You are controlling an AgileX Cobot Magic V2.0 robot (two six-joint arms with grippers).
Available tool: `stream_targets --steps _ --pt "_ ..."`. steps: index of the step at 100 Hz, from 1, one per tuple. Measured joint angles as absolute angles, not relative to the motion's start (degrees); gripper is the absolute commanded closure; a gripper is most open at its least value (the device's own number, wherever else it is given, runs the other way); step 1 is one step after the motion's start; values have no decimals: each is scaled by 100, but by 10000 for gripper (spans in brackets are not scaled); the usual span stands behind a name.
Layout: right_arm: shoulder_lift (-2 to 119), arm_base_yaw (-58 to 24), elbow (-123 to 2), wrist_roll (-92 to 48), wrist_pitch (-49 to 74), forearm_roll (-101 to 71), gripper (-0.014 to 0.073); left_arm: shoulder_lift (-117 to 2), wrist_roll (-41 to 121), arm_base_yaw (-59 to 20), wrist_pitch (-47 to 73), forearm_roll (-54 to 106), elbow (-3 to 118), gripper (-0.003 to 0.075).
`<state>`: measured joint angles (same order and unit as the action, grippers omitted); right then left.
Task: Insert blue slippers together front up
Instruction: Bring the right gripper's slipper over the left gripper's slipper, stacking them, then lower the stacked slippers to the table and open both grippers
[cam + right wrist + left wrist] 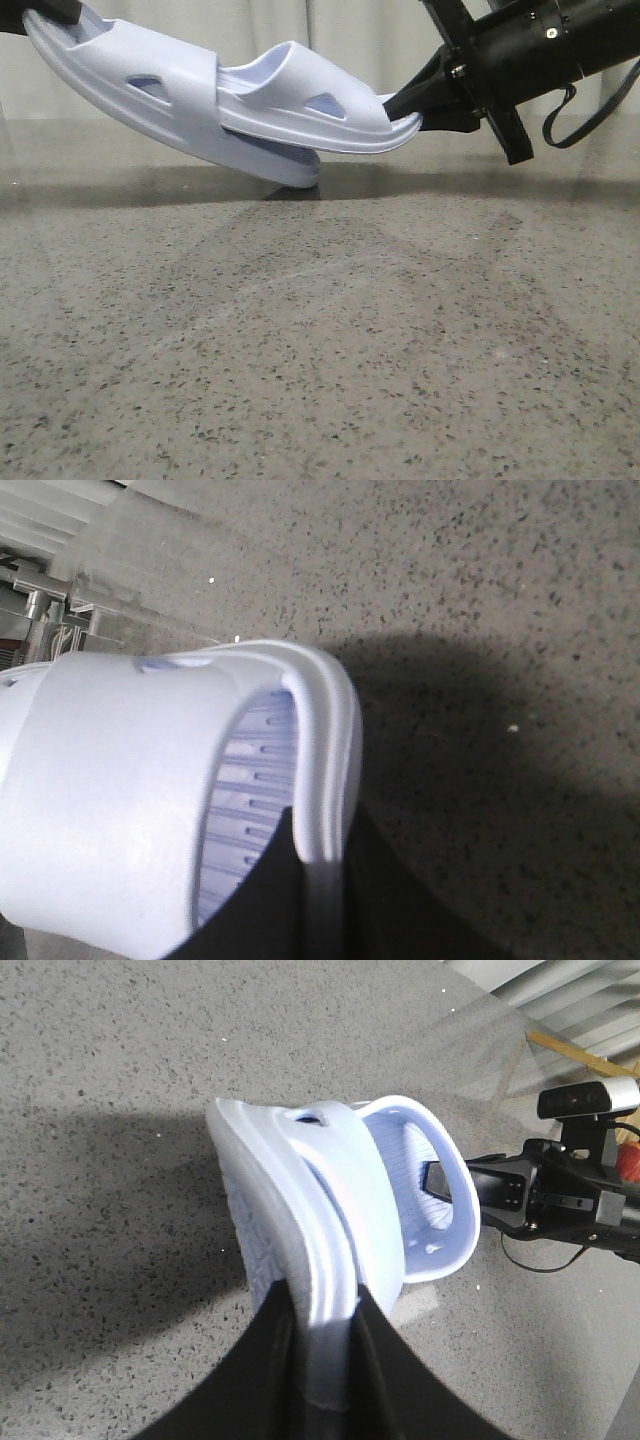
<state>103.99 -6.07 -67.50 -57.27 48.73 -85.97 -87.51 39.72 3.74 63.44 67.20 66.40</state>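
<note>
Both blue slippers are up in the air near the far edge of the counter (pixel 320 350). The left gripper (pixel 50 12) pinches the heel of the left slipper (pixel 140 85). The right gripper (pixel 410 105) pinches the toe of the right slipper (pixel 300 105) (its heel is already tucked under the other's strap). Both lie long-ways in one line, so the right one only has to slide left.

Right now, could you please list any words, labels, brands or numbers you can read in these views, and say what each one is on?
None can be read. The two blue slippers show only moulded ridges and tread, no lettering. The left gripper, the right gripper and the webcam behind it carry no legible marking.
</note>
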Motion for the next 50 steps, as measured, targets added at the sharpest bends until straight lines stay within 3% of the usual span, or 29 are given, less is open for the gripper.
stream_targets --steps 24,50 --pt "10399 -363 -6796 -5697 5591 -8503 449 -8742 3983 624 6486 6745 6640 705" --pt "10399 225 -6809 -5697 6670 -8488 428 -8742 4003 793 6817 6588 6640 705"
